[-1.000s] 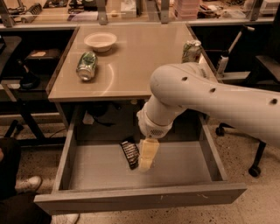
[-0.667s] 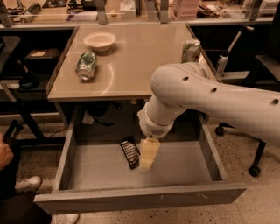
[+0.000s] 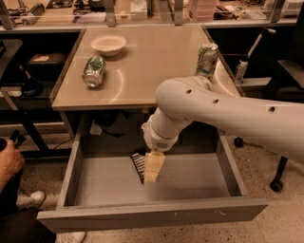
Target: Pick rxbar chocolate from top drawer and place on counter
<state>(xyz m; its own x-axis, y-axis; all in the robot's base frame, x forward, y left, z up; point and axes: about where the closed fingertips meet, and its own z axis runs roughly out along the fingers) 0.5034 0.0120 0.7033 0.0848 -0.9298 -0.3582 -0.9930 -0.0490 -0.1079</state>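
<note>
The top drawer [image 3: 190, 182] stands pulled open below the counter [image 3: 156, 66]. The rxbar chocolate [image 3: 138, 165], a black wrapper with pale lines, lies on the drawer floor near the back, left of centre. My gripper [image 3: 152, 170] reaches down into the drawer from the white arm [image 3: 223, 109] and sits right against the bar's right side, partly covering it.
On the counter are a white bowl [image 3: 109, 44], a green can lying on its side [image 3: 93, 71] and an upright can [image 3: 207, 60] at the right edge. A person's hand [image 3: 9, 161] and shoe [image 3: 28, 199] are at the left. A cluttered bench [image 3: 142, 12] runs behind.
My arm and gripper have moved slightly down and to the left at the bar. The person's hand has come further into view at the left edge.
</note>
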